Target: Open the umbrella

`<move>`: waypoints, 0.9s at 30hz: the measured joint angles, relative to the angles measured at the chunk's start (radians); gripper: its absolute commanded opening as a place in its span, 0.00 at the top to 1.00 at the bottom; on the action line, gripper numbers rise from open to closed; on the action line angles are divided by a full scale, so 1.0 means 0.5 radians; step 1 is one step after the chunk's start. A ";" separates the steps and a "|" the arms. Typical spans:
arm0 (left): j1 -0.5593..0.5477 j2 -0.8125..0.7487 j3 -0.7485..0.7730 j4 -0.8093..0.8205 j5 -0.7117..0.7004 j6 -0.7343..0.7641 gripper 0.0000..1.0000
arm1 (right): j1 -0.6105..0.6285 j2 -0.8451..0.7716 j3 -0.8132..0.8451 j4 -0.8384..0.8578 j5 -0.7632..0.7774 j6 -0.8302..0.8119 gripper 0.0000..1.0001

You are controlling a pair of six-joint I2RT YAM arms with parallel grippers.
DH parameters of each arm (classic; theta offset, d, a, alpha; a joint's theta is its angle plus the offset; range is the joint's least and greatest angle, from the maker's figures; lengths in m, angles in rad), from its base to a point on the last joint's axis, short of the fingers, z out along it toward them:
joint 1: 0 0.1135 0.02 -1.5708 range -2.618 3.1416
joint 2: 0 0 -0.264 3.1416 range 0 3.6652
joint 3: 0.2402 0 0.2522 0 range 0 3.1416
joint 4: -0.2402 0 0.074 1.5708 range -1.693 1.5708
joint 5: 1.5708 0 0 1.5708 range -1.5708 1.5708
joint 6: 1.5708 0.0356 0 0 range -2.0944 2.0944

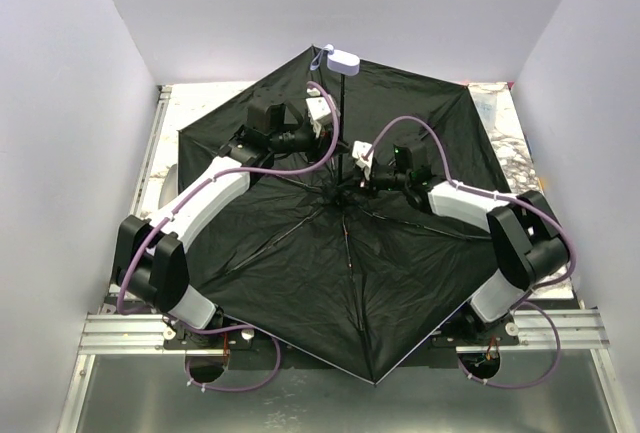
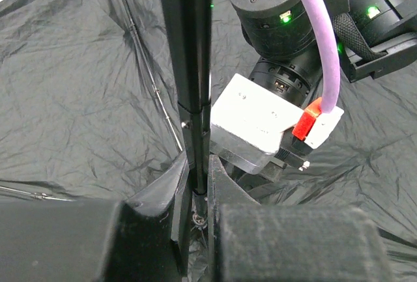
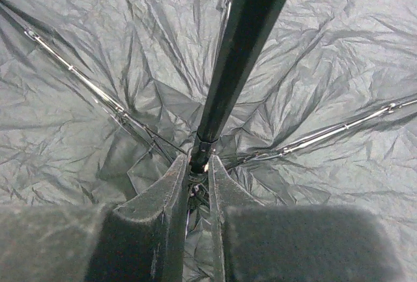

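Left end effector point(image 2: 199, 171) pinched shaft point(image 2: 189, 47); right end effector point(image 3: 197, 163) pinched it by ribs point(image 3: 98, 96). Risk: unlatched canopy point(image 1: 300, 283) could fold on release; opposing pulls could bend shaft.

In the top view you get soft, even light from above. The white walls point(image 1: 60, 103) are bright without hot spots, and the table point(image 1: 210, 103) at the upper left is nearly washed out. The black lining of the umbrella point(image 1: 300, 283) swallows most detail there. In both wrist views the lining reads grey, its creases are sharp, and the ribs point(image 3: 78, 77) catch thin glints. Along the bottom edge of each wrist frame, the left gripper point(image 2: 195, 187) and the right gripper point(image 3: 197, 165) are dark and blurred, too near the lens. Green lights point(image 2: 285, 17) glow at the upper right of the left wrist view.
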 measured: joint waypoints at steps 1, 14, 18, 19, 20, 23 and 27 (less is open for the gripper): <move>0.003 0.004 0.000 -0.005 -0.008 0.000 1.00 | 0.000 0.021 0.005 0.011 -0.002 -0.007 0.84; 0.102 0.012 0.001 0.010 -0.037 -0.007 1.00 | 0.010 0.248 0.262 -0.117 -0.030 -0.081 0.84; 0.140 0.012 0.001 0.011 -0.020 -0.026 1.00 | 0.022 0.298 0.329 -0.143 -0.051 -0.079 0.84; 0.151 0.012 0.001 0.012 -0.015 -0.035 1.00 | 0.027 0.318 0.348 -0.143 -0.058 -0.075 0.84; 0.164 0.012 0.001 0.015 -0.010 -0.042 1.00 | 0.031 0.336 0.365 -0.139 -0.064 -0.066 0.84; 0.216 0.013 -0.009 0.036 0.026 -0.089 1.00 | 0.040 0.388 0.392 -0.102 -0.081 -0.043 0.84; 0.288 0.021 -0.051 0.141 0.084 -0.206 1.00 | 0.040 0.424 0.391 -0.014 -0.104 0.014 0.85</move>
